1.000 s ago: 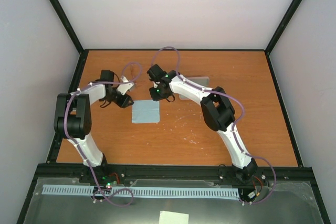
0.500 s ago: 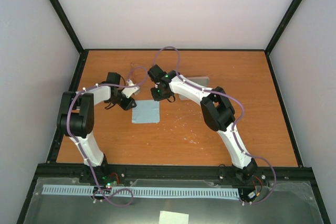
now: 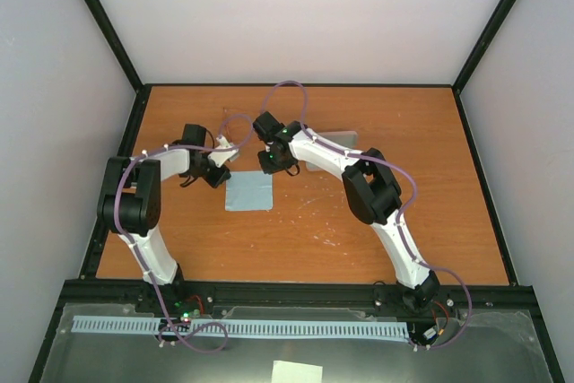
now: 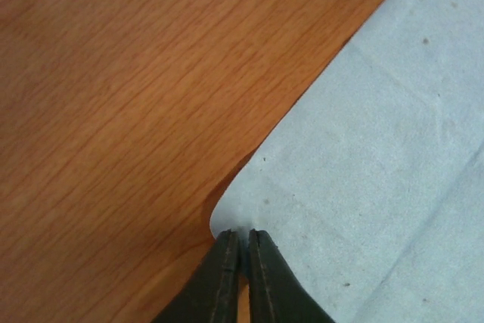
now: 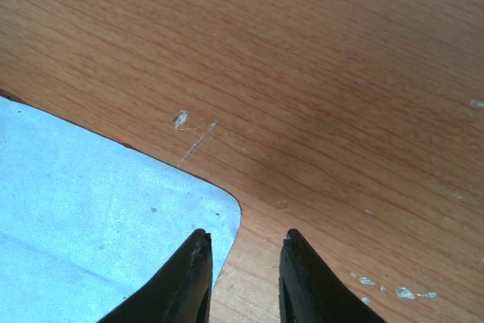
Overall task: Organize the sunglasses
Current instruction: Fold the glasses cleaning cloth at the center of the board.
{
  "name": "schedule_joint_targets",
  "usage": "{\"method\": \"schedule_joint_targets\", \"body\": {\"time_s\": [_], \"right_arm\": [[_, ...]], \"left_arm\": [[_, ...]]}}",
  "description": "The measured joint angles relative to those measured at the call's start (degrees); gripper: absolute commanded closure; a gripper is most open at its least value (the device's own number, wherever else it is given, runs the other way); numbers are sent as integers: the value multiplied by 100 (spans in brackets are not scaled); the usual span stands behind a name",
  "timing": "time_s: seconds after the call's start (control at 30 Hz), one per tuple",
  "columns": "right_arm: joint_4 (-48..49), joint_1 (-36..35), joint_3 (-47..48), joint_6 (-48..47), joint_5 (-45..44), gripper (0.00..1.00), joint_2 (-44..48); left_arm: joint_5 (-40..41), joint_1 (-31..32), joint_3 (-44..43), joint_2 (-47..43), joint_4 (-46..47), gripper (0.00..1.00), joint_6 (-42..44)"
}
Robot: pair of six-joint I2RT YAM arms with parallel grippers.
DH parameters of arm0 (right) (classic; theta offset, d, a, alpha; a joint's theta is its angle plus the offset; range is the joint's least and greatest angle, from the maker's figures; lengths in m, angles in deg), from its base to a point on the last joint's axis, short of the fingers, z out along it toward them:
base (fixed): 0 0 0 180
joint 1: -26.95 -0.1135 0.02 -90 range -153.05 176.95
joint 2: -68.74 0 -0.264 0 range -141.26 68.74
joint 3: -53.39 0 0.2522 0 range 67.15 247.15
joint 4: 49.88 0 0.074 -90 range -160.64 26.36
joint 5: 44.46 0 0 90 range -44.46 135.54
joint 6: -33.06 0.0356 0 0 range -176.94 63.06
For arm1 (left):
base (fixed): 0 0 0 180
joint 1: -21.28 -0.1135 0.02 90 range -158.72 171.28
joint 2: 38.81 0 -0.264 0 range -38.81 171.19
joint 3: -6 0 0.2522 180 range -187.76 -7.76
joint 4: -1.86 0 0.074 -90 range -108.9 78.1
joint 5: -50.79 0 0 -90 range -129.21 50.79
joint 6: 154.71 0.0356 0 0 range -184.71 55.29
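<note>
The sunglasses are out of view in every frame. A flat blue-grey cloth [image 3: 250,191] lies on the orange table between the two arms. My left gripper [image 3: 226,170] is at the cloth's far left corner. In the left wrist view the cloth [image 4: 363,149] puckers at that corner, and the left gripper [image 4: 242,234] is shut on it. My right gripper [image 3: 272,168] hovers at the far right corner. In the right wrist view the right gripper [image 5: 243,241] is open, one finger over the cloth [image 5: 91,217] and the other over bare wood.
A flat grey thing [image 3: 339,139] shows partly behind the right arm at the back. The table [image 3: 296,239] carries white specks and scratches. Black frame rails run along its edges, and pale walls close it in.
My left arm has come down a little at the cloth's corner, and its jaws have closed on that corner. The right gripper has barely moved.
</note>
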Motion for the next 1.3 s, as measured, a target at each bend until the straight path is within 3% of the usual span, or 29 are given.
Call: {"method": "schedule_joint_targets", "body": {"time_s": [0.17,0.37,0.6,0.97,1.3], "right_arm": [[11,0,-4,44,35,63,0],[92,-2,-184,42,103,61,0],[166,-48,-249,15,199,68,-17],[81,-166,7,-17,203,69,-286],[-76,-173,269,-4,59,97,-448]], "left_arm": [[4,0,59,-2,109,100,33],[11,0,107,-17,197,100,31],[20,2,111,-24,203,100,31],[35,11,116,-37,203,99,28],[35,11,116,-46,199,100,-11]]}}
